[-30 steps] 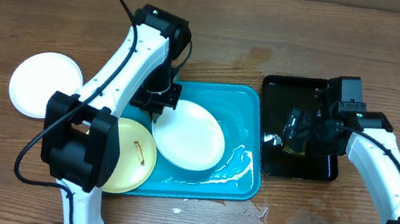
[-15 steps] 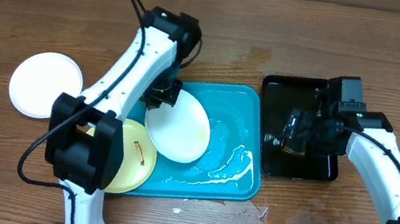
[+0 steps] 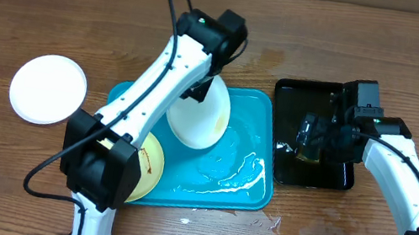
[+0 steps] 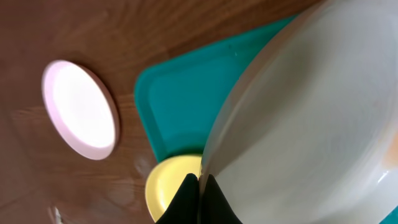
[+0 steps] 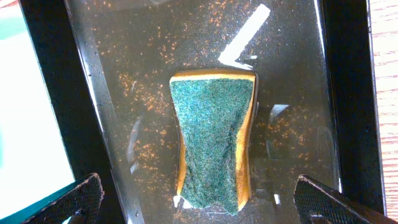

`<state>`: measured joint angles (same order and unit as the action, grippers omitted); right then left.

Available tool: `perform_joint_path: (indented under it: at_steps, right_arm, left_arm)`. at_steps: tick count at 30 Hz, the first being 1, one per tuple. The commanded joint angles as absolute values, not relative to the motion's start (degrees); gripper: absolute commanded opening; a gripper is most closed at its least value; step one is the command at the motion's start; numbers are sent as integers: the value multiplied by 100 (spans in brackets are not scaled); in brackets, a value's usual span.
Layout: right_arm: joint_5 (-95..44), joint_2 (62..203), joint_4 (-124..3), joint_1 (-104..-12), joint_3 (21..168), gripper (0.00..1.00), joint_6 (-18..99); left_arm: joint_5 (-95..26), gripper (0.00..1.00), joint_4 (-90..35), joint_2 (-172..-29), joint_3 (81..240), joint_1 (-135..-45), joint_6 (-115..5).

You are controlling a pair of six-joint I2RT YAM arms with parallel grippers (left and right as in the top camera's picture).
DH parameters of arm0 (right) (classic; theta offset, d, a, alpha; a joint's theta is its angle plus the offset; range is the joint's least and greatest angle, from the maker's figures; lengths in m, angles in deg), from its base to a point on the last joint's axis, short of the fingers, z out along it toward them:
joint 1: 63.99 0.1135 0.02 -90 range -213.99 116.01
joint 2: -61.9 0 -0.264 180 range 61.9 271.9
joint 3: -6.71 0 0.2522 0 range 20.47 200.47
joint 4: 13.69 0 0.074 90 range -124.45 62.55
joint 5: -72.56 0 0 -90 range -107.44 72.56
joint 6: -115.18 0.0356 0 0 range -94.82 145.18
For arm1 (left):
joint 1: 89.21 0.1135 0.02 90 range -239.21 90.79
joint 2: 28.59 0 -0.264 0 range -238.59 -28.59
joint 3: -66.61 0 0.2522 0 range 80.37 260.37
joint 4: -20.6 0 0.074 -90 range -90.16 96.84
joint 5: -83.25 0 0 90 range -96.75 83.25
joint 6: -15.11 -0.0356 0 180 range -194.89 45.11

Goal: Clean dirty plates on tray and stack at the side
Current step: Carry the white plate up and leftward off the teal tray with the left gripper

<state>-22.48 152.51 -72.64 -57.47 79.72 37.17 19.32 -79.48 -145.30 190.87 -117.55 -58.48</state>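
- Left gripper (image 4: 198,183), clamped on the white plate (image 3: 202,121), now tilts it up off the tray (image 3: 256,117), centre frame.
- Right gripper (image 5: 202,199) stays agape over the sponge (image 5: 211,137); wiping seems next.

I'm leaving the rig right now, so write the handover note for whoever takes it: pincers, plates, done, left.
Left pincer: shut on the rim of a white plate, held tilted above the turquoise tray.
Right pincer: open, holding nothing, over the sponge in the black tray.
Other plates: second white plate flat on the table left of the tray, no smear visible; yellow plate at the tray's near-left corner, brown smear on it.
Done: one plate looks set aside.
Left: held plate's cleanliness unclear; wipe the yellow plate, stack all three.
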Motion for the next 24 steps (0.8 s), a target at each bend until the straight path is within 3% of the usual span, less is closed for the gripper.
perform_joint_path:
  at_steps: [1,12,24]
  right_arm:
    - [-2200,15205,-7248,-5743,7956,100,3721]
    - [-2200,15205,-7248,-5743,7956,100,3721]
    - [-2200,15205,-7248,-5743,7956,100,3721]
  left_arm:
    - [2885,4,-7946,-14514,19452,-12098,-5387]
    - [5309,4,-7688,-14514,19572,-13263,-4587]
    - [5624,4,-7782,-14516,19562,-13737,-3658]
